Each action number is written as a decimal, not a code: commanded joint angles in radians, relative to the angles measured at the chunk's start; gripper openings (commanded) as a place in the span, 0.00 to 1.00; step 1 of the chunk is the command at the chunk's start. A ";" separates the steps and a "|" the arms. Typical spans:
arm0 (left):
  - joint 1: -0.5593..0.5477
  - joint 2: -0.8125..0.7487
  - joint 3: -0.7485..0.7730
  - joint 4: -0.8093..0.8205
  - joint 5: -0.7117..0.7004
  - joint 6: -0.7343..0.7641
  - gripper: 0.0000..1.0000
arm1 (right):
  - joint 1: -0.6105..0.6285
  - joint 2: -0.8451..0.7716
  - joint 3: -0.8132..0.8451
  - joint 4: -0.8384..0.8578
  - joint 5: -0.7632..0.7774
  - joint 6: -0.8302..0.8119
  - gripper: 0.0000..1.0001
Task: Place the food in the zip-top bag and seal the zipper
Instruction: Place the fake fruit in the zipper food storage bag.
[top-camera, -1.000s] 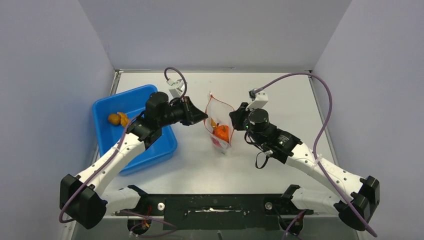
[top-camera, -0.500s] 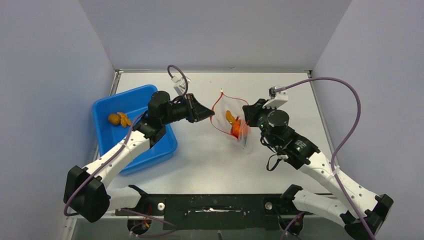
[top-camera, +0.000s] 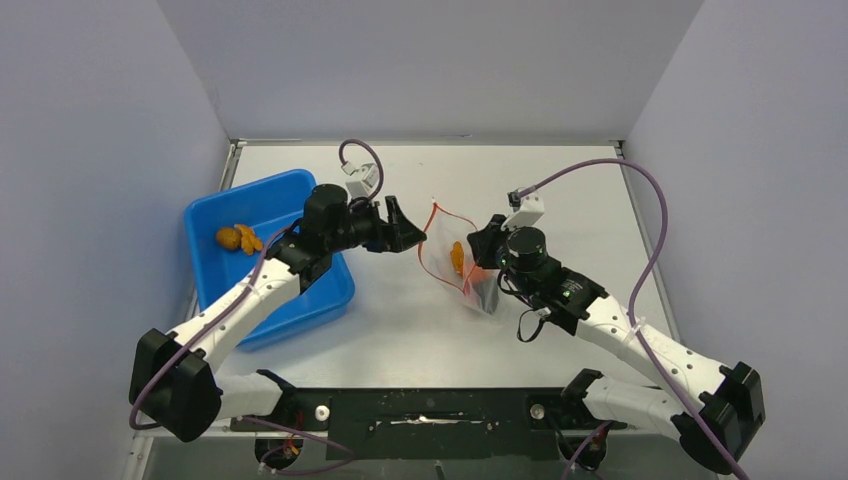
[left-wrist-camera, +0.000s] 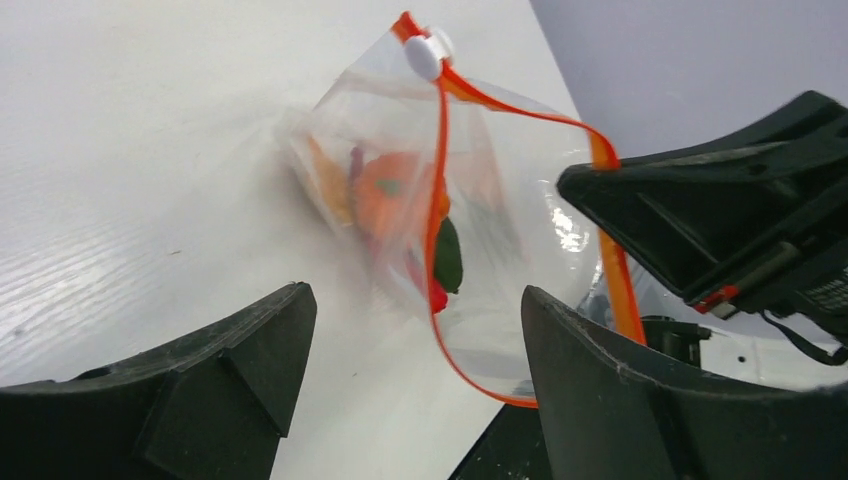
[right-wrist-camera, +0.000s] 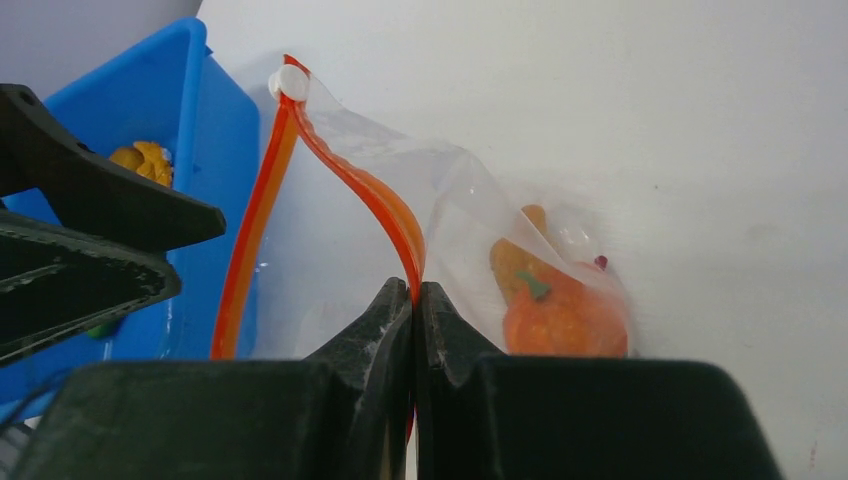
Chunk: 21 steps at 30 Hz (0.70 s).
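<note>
The clear zip-top bag (top-camera: 452, 256) hangs mid-table with its mouth gaping. My right gripper (top-camera: 480, 256) is shut on one side of the red-orange zipper (right-wrist-camera: 398, 225), whose white slider (right-wrist-camera: 291, 82) sits at the far end. Inside the bag lie an orange round fruit (right-wrist-camera: 562, 316), a dark green piece (left-wrist-camera: 448, 256) and a red chili (left-wrist-camera: 437, 296). My left gripper (left-wrist-camera: 415, 300) stands open just left of the bag's mouth, its fingers (top-camera: 404, 222) apart and clear of the zipper (left-wrist-camera: 438, 190). Yellow-brown lumps (top-camera: 236, 238) lie in the blue tray.
The blue tray (top-camera: 300, 292) sits at the left under my left forearm; its wall (right-wrist-camera: 190, 100) also shows in the right wrist view. Grey walls close the table at the back and sides.
My left gripper has opened and let go of the bag's mouth edge. The right gripper, still shut on the zipper, has drawn the bag slightly down.
</note>
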 joint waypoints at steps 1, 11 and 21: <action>0.022 -0.050 0.077 -0.121 -0.111 0.098 0.78 | 0.003 -0.011 0.011 0.130 -0.038 0.015 0.00; 0.189 -0.182 0.066 -0.297 -0.371 0.179 0.82 | 0.003 -0.041 -0.016 0.146 -0.066 0.014 0.00; 0.499 -0.181 0.028 -0.390 -0.466 0.194 0.65 | 0.002 -0.061 -0.036 0.176 -0.110 0.015 0.00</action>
